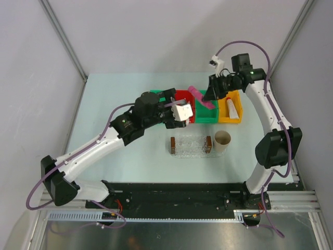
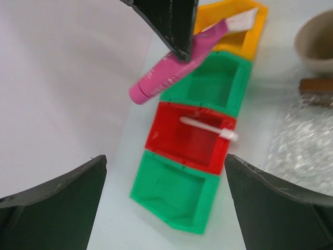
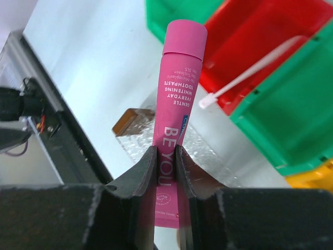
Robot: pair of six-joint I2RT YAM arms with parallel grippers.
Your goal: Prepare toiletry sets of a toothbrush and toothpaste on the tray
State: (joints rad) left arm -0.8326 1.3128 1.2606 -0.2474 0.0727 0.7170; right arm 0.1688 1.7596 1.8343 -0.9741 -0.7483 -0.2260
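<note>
My right gripper (image 3: 165, 151) is shut on the flat end of the magenta toothpaste (image 3: 177, 94), and its cap end points away from the fingers. From above, the toothpaste (image 1: 196, 94) hangs in the air over the row of bins, held by the right gripper (image 1: 209, 97). The white toothbrush (image 2: 208, 127) lies across the red bin (image 2: 177, 140), also seen as a thin toothbrush (image 3: 250, 70) in the right wrist view. My left gripper (image 2: 164, 159) stands wide open above the bins with nothing between its fingers; it (image 1: 182, 112) hovers near the red bin. The clear tray (image 1: 190, 145) sits nearer the arms' bases.
Two green bins (image 2: 171, 192) (image 2: 218, 83) flank the red one. A yellow bin (image 1: 231, 107) with a white item stands at the right end. A beige cup (image 1: 222, 139) stands right of the tray. The tray has brown handles (image 3: 132, 120).
</note>
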